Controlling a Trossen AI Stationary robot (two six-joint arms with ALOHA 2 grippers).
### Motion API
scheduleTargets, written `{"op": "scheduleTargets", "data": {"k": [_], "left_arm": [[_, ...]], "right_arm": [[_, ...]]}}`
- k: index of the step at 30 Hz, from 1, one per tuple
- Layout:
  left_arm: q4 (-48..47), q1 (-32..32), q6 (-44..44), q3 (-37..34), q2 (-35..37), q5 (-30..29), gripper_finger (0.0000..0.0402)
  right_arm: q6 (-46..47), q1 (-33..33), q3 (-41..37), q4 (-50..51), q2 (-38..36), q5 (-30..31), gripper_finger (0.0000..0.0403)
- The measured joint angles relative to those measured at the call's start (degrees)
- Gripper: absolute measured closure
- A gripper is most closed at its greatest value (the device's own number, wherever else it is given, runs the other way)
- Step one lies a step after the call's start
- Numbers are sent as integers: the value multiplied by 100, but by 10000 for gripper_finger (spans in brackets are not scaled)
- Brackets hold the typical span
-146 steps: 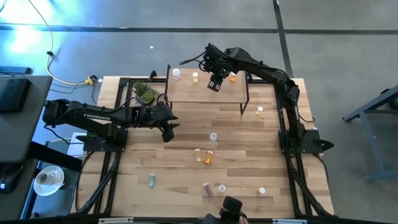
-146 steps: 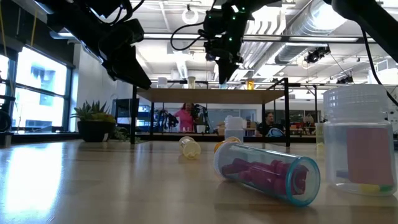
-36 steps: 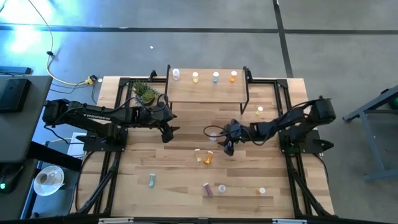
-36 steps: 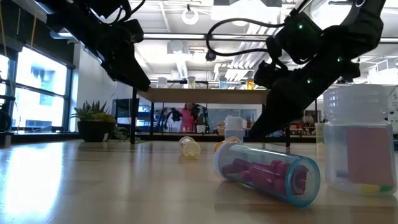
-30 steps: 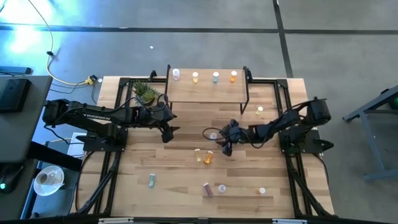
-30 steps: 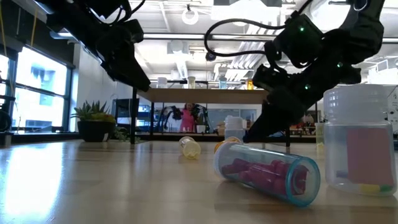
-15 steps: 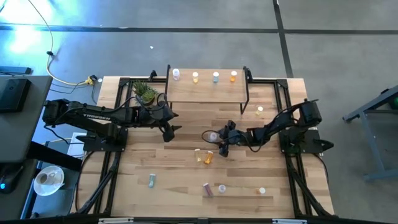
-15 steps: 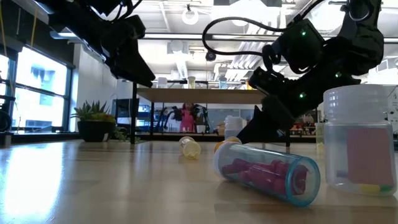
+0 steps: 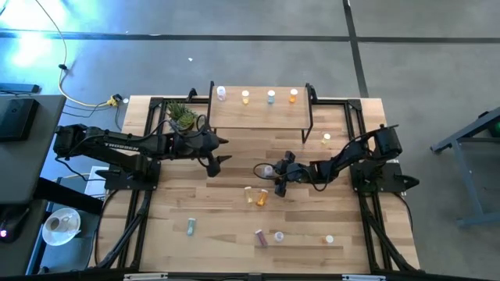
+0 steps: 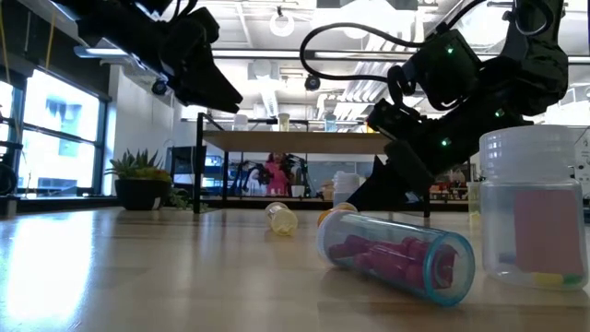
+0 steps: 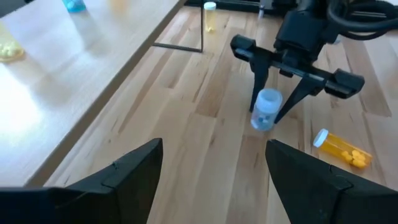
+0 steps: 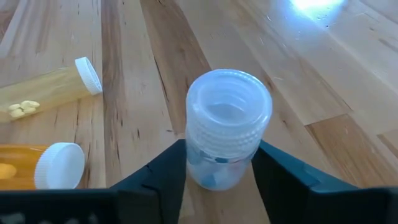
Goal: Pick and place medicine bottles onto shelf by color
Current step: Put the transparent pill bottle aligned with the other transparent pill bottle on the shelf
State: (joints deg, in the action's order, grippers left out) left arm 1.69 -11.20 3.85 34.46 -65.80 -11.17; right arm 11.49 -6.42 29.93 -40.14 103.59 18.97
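An upright clear bottle [image 12: 228, 127] with a white cap and bluish contents is stood on the table [image 9: 234, 187] in front of the shelf [image 9: 258, 114], roughly level with the shelf's middle. It is bracketed by the right gripper [image 9: 273, 173], one finger [image 12: 163, 165] against each side of its body below the cap; the fingers are closed in on the bottle and appear to be clamping it, though a firm grip cannot be confirmed since the bottle is not yet lifted. It is judged to be taken low on the body and kept vertical so that it can be set down standing.

On the shelf top four bottles are already lined up along the rear edge, read from the plant end as a pale bottle [image 9: 222, 94], a yellow bottle [image 9: 245, 97], a blue-tinted bottle [image 9: 271, 96] and an orange bottle [image 9: 293, 96]; the spacing suggests one spot per colour.

Nearer the front of the table than the shelf, a yellow bottle and an orange bottle on their sides [image 9: 258, 196] are left just beside the gripped one, and further bottles are scattered beyond them.

The left gripper [image 9: 214, 161] is held above the table off the shelf's plant-side corner, fingers spread wide and empty, seemingly kept clear as a waiting arm. A small potted plant [image 9: 181, 116] is stood beside that end of the shelf.
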Motion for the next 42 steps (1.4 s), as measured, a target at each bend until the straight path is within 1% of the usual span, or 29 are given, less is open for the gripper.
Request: {"op": "scheduleTargets", "data": {"k": [5,11,15,18,21,24,28,31,37,42], "left_arm": [[-2,0,-1,0,0,3,126],[-3,-2,-1,0,0,257,126],[99,0,0,0,0,528,126],[347,2,-1,0,0,695,126],[565,2,-4,0,0,822,126],[598,2,-1,0,0,905,126],[600,19,45,0,-13,905,126],[670,96,47,0,-135,906,126],[1200,297,44,4,-614,908,126],[1472,352,47,7,-927,910,126]], "right_arm": [[6,0,0,-78,0,-3,268],[190,0,17,-580,0,-6,268],[233,0,327,-538,0,-119,268],[27,0,723,-217,0,-298,268],[-190,0,1193,341,0,-307,268],[-388,0,1596,1016,0,-293,268],[-547,0,1998,1391,0,-289,268],[-648,2,2224,1545,0,-287,268],[-639,42,2560,1968,0,-285,268],[-604,48,2596,2077,0,-261,268]]}}
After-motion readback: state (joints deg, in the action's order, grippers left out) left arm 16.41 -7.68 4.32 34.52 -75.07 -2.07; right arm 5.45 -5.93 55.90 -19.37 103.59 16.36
